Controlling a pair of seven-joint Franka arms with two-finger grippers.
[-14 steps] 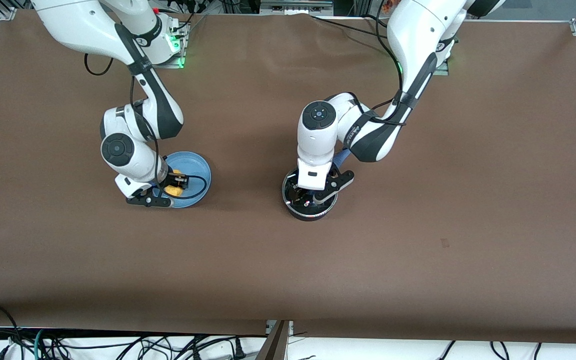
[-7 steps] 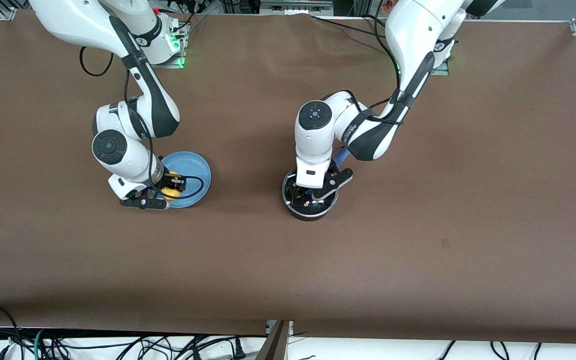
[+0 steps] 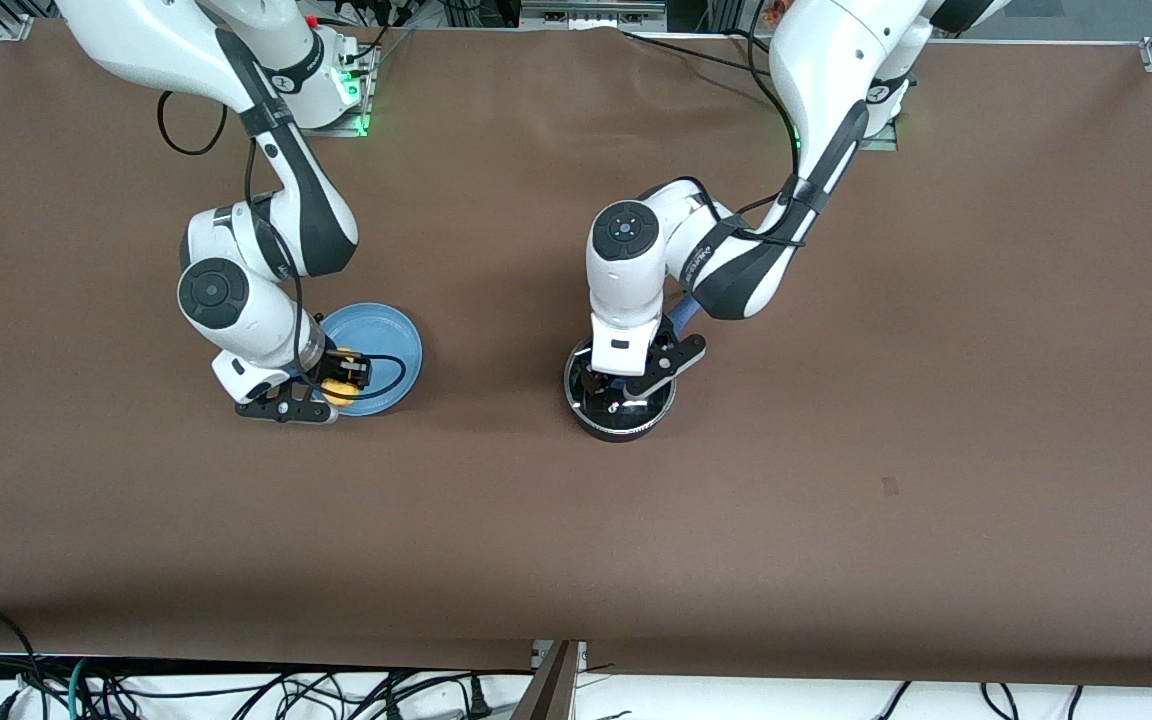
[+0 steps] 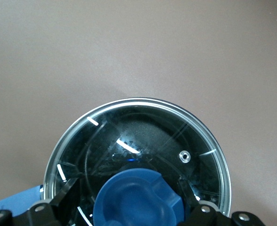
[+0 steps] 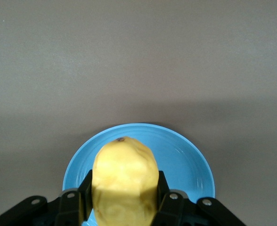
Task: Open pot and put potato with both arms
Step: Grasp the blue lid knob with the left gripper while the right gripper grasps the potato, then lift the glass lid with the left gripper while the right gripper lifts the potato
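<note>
Lid grasp closing — potato already lifted

The pot (image 3: 620,405), lid (image 4: 138,155) still on, sits mid-table; the left gripper (image 3: 624,388) narrows its fingers around the blue knob (image 4: 137,200). The right gripper (image 3: 328,388), clenched on the potato (image 5: 125,181), has raised it over the plate (image 3: 391,345).

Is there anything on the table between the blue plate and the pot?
No. In the front view only bare brown table lies between the plate and the pot.
</note>
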